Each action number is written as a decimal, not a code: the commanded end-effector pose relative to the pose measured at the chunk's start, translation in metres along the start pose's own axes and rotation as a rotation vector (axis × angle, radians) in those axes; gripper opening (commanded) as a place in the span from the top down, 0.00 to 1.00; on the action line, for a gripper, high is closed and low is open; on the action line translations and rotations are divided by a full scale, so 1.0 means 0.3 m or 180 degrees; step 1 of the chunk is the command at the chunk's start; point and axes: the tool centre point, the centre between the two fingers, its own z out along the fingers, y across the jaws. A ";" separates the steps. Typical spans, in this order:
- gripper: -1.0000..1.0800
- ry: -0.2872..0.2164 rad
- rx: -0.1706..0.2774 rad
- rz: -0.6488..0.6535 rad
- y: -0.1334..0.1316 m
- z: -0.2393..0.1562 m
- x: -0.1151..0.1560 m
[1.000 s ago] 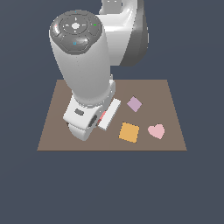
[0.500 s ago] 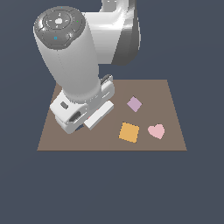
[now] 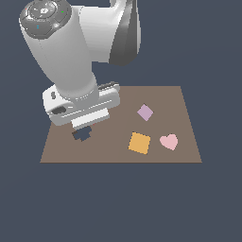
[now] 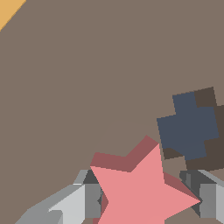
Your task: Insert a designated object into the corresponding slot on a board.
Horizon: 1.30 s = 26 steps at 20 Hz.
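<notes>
The coral-red star [image 4: 142, 188] sits between my gripper's [image 4: 146, 199] two grey fingers [image 4: 89, 200], which are shut on its sides. It hangs a little above the brown board [image 4: 87, 87], casting a shadow. Just beside the star lies a dark cross-shaped cutout [image 4: 190, 127]. In the exterior view my gripper [image 3: 88, 124] hovers over the board's [image 3: 113, 152] near-left part, just behind the cross cutout [image 3: 82, 134]; the star is hidden there by the hand. The star-shaped slot is out of view.
An orange square [image 3: 139, 142], a pink heart [image 3: 168, 141] and a pale purple diamond [image 3: 145, 112] lie on the exterior view's right half of the board. The orange square's corner [image 4: 8, 11] shows in the wrist view. The bulky white arm [image 3: 71, 56] covers the board's back left.
The arm has swung toward the exterior view's left, carrying the star from the board's middle to just behind the cross cutout. The loose pieces have not moved.
</notes>
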 end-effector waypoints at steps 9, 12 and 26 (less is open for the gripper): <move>1.00 -0.0003 -0.0003 0.1562 0.000 -0.007 -0.148; 1.00 -0.0004 -0.0004 0.1983 -0.013 -0.008 -0.186; 1.00 -0.0010 -0.0004 0.3295 -0.089 -0.013 -0.288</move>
